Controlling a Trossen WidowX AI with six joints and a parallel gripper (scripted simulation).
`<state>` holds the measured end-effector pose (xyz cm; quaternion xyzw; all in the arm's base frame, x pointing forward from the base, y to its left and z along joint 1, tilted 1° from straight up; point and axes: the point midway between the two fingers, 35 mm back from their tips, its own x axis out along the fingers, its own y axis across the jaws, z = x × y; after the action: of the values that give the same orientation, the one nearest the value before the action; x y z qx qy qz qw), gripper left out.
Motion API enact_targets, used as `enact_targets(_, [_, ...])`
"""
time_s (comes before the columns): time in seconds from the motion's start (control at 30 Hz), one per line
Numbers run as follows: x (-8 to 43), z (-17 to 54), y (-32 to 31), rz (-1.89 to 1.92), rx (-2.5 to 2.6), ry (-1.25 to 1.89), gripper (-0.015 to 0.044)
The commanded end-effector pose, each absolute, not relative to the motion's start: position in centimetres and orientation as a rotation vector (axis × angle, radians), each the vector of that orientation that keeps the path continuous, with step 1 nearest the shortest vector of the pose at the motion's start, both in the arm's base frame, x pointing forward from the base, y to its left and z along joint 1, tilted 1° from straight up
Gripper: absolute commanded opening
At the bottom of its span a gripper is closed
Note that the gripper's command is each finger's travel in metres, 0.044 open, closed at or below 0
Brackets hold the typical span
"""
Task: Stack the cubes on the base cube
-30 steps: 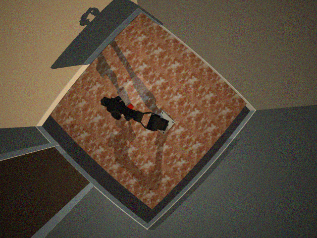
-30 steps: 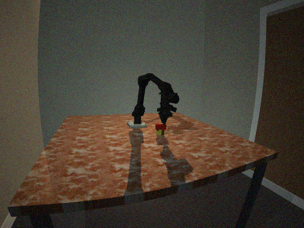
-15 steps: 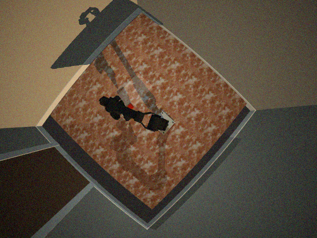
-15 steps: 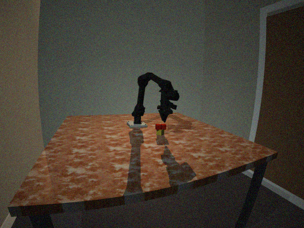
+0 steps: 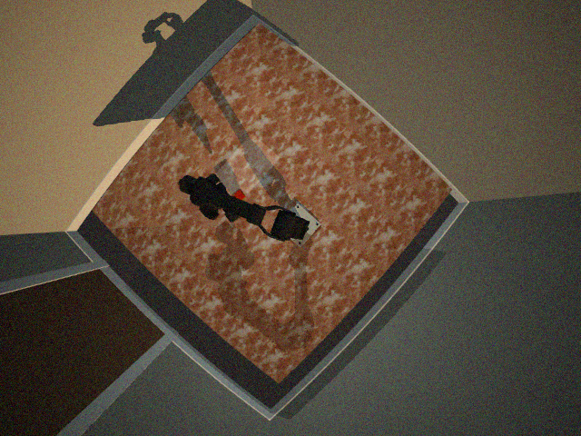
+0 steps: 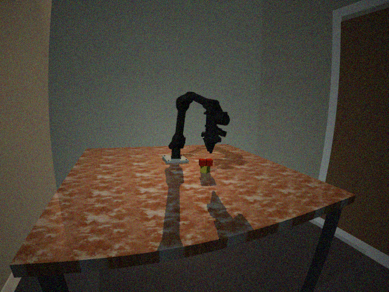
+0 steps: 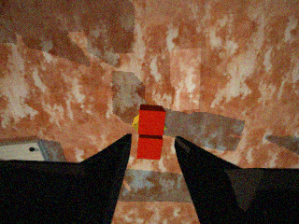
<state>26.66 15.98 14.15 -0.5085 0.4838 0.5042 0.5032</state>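
A yellow base cube (image 6: 205, 170) (image 7: 135, 122) stands on the table, mostly hidden from above by the two red cubes. One red cube (image 7: 151, 122) and the other red cube (image 7: 149, 147) sit side by side on top of it, looking level. A thin dark line shows between them; its exact width cannot be told. In the top view a small red patch of a cube (image 5: 240, 193) shows beside the arm. My gripper (image 6: 210, 152) (image 7: 153, 139) is open and empty, pointing down a little above the red cubes, with clear air between in the exterior view.
The arm's pale base plate (image 5: 313, 223) (image 6: 167, 160) stands on the mottled red table (image 5: 328, 282) (image 6: 125, 204), to the left of the cubes in the exterior view. Shadows of the arm and cubes fall across the table.
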Motion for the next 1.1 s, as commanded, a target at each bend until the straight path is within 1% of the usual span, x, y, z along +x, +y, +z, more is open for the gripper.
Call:
enact_targets(0.0, [26.7, 14.9, 16.0, 1.215, -1.228, 1.162, 0.0205])
enact_targets(0.3, [26.7, 15.5, 16.0, 1.215, -1.228, 1.162, 0.0205])
enact_targets(0.4, [26.2, 15.3, 16.7, 1.217, -1.227, 1.166, 0.0284])
enact_targets(0.53, [23.0, 15.4, 21.0, 1.221, -1.224, 1.165, 0.0389])
enact_targets(0.57, [22.1, 15.4, 22.0, 1.222, -1.223, 1.165, 0.04])
enact_targets(0.63, [20.3, 15.5, 23.7, 1.223, -1.221, 1.165, 0.04])
enact_targets(0.7, [19.6, 15.5, 24.3, 1.224, -1.22, 1.165, 0.04])
enact_targets(1.07, [19.6, 15.5, 24.3, 1.224, -1.22, 1.165, 0.04])
